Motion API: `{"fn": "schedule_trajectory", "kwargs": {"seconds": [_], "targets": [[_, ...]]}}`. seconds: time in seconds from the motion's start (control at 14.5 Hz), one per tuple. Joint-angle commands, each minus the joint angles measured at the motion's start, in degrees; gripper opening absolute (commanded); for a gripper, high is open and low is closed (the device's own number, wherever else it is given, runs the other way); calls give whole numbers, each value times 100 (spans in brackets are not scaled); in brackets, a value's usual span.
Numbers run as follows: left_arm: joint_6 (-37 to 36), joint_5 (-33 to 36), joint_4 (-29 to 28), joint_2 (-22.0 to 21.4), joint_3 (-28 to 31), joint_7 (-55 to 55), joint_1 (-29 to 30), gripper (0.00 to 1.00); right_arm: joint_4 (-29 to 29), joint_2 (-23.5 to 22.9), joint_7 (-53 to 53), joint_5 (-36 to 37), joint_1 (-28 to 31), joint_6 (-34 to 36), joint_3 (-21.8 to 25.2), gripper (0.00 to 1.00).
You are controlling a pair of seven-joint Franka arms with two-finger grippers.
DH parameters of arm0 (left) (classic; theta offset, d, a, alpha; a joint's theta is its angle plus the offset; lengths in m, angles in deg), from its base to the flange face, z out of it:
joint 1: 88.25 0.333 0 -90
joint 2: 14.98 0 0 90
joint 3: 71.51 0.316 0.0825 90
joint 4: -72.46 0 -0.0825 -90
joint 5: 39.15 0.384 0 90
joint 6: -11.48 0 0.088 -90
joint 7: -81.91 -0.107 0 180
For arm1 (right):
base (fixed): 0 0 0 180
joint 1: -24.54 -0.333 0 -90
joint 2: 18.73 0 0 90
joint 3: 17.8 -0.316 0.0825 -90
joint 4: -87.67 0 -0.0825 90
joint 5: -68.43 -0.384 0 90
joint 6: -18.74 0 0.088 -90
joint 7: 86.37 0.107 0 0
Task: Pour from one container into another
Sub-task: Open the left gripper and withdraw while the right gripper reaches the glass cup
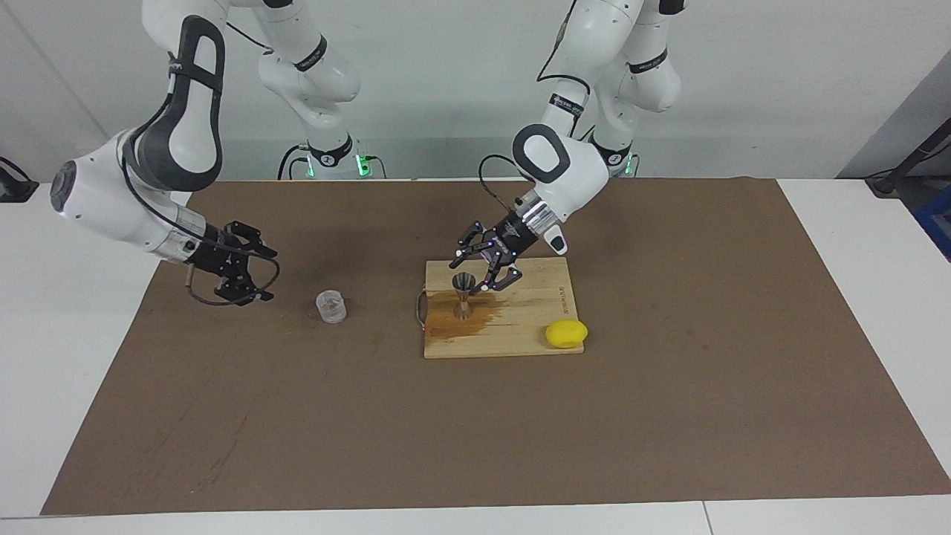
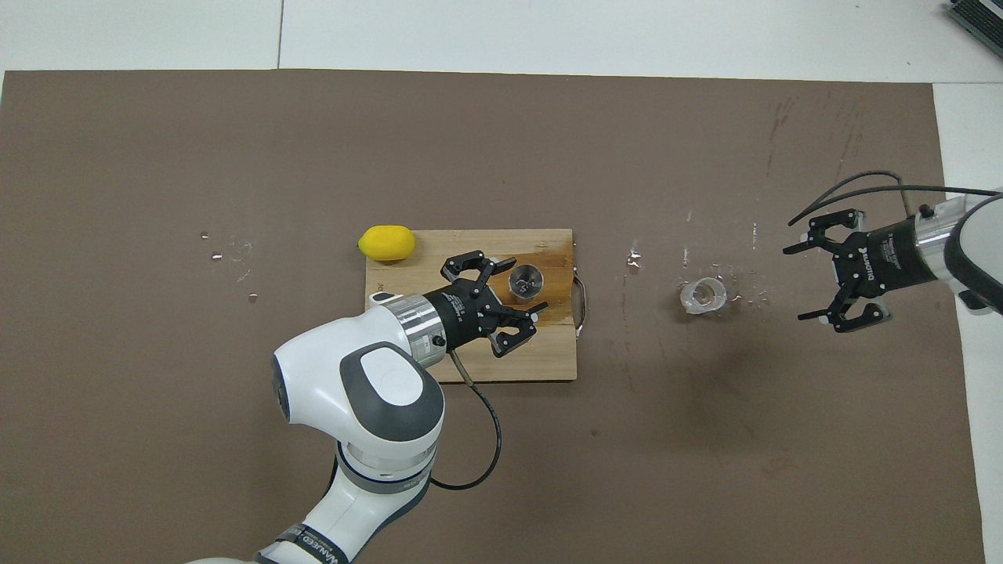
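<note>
The steel hourglass jigger [image 1: 464, 294] stands upright on the wooden cutting board [image 1: 524, 327], on a wet brown stain. My left gripper [image 1: 475, 273] is open at the jigger's top, with one finger on each side; I cannot tell whether they touch it. In the overhead view the jigger [image 2: 525, 283] sits just off the left gripper [image 2: 513, 294]. The clear cup [image 1: 331, 306] stands on the brown mat, toward the right arm's end. My right gripper [image 1: 266, 275] is open and empty, beside the cup and apart from it. The overhead view also shows the cup [image 2: 703, 295] and right gripper [image 2: 793, 283].
A yellow lemon [image 1: 566, 334] lies at the board's corner farthest from the robots, toward the left arm's end; it also shows in the overhead view [image 2: 386, 242]. Water drops [image 2: 635, 256] dot the mat between board [image 2: 486, 368] and cup. The board has a metal handle [image 2: 581, 301].
</note>
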Motion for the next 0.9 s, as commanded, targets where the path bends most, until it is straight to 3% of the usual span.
{"fn": "schedule_trajectory", "kwargs": {"seconds": [0.0,0.21,0.35,0.55,0.83], "targets": [[137,19,109,71,88,68,-131,100,-477,22,-351,-422,42,-466,-57,100],[102,404,136,-217,88,77,-131,100,-530,-319,-560,-457,58,-739,-57,100],[-3,983,153,-463,123,103,-18,100,-530,-609,-1131,-929,103,-793,-57,100],[-897,1844,92,-676,141,112,946,100,-512,-803,-1282,-1125,103,-810,-57,100],[-1050,4434,285,-737,141,112,1783,100,-504,-989,-1643,-1380,41,-916,-57,100]]}}
